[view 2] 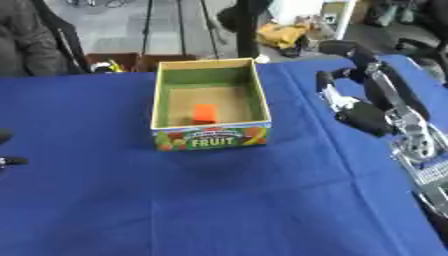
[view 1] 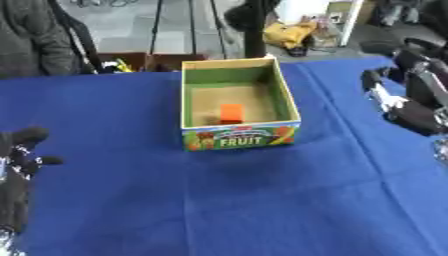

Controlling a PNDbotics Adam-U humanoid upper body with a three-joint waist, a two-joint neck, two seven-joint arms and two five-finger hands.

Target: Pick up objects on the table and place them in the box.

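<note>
A cardboard fruit box (view 1: 240, 136) with green inner walls stands on the blue table, a little beyond its middle. An orange block (view 1: 231, 113) lies on the box floor, near the front wall. My right hand (view 2: 372, 95) hovers to the right of the box, above the cloth, fingers bent and relaxed, holding nothing. My left hand (view 1: 19, 165) hovers at the lower left edge, fingers up and relaxed, nothing in it.
The blue cloth (view 1: 245, 200) covers the whole table. Beyond the far edge stand a person in grey (view 1: 31, 35), a dark pole (view 1: 255, 30) and a yellow object (view 1: 289, 34) on the floor.
</note>
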